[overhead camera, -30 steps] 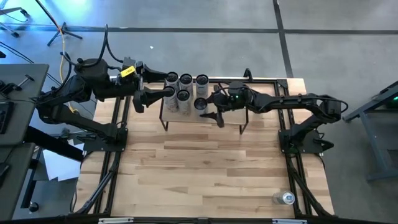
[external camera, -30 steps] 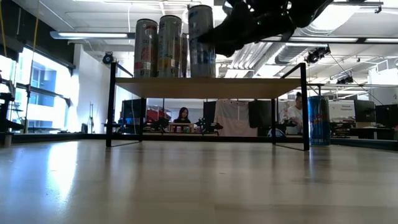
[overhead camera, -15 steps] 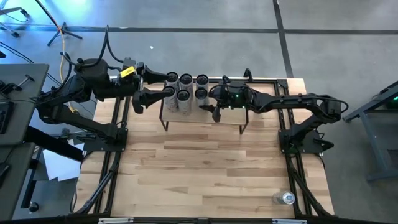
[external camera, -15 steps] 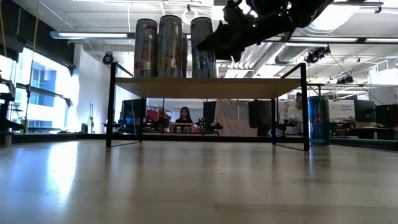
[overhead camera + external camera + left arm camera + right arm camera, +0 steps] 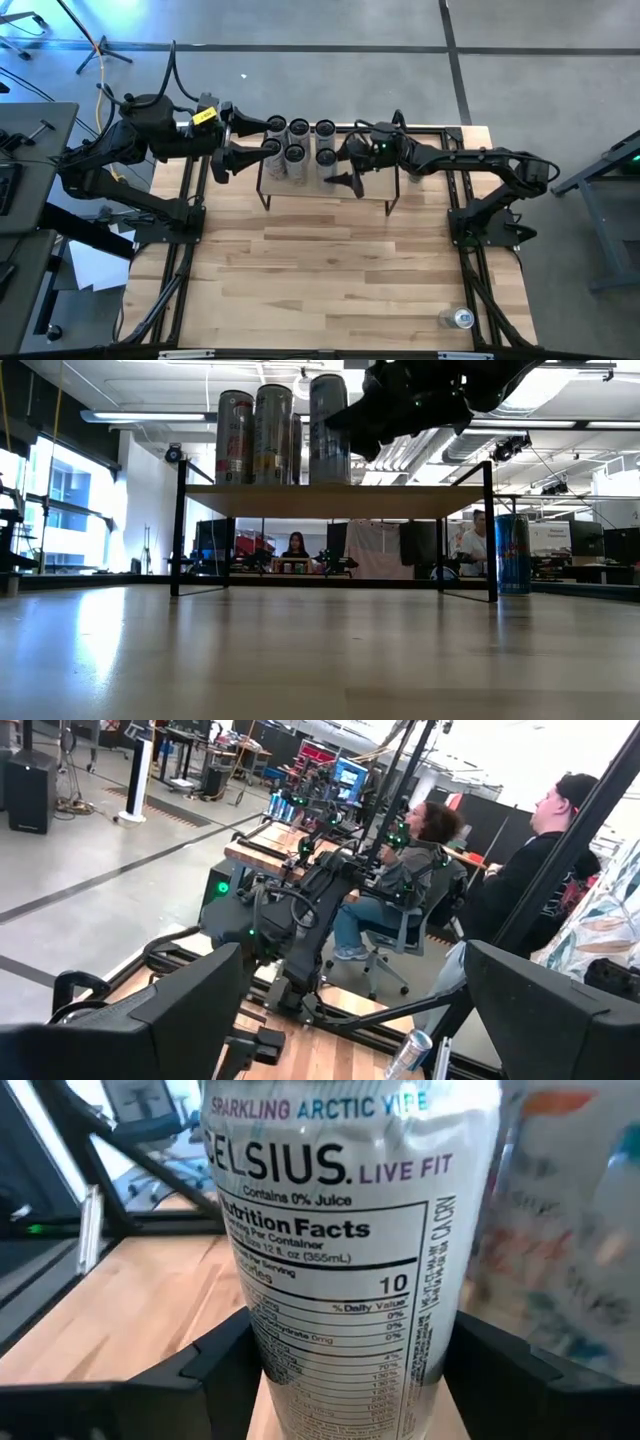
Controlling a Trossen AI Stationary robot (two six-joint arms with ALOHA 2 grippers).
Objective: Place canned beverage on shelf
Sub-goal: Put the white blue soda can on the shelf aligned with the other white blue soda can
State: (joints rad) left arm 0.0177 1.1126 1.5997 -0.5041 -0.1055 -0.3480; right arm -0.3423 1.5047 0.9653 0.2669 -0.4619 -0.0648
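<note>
The shelf (image 5: pixel 370 188), a light wood top on thin black legs (image 5: pixel 340 500), stands at the table's far middle. Several tall cans (image 5: pixel 285 138) stand upright on its left half. My right gripper (image 5: pixel 338 165) reaches in from the right and is shut on one more can, white with Celsius lettering (image 5: pixel 340 1280), just right of those cans (image 5: pixel 330 430). My left gripper (image 5: pixel 252 140) hovers level above the shelf's left end. Its fingers are wide open with nothing between them (image 5: pixel 350 1010). My right gripper pinches the Celsius can between its two fingers, one on each side of the can's wall (image 5: pixel 262 1355), about mid-height. The fingers come nearly level from the table's right. The can is upright over the shelf top; the shelf's edge hides its bottom.
A blue can (image 5: pixel 512 555) stands on the table by the shelf's right legs. A silver can (image 5: pixel 462 318) sits at the near right corner. Black rail frames (image 5: pixel 185 230) run along both table sides. People sit in the room beyond the table.
My right gripper has swung a little toward the table's far edge with the Celsius can. The can has stayed upright and now stands in line with the nearer row of cans on the shelf.
</note>
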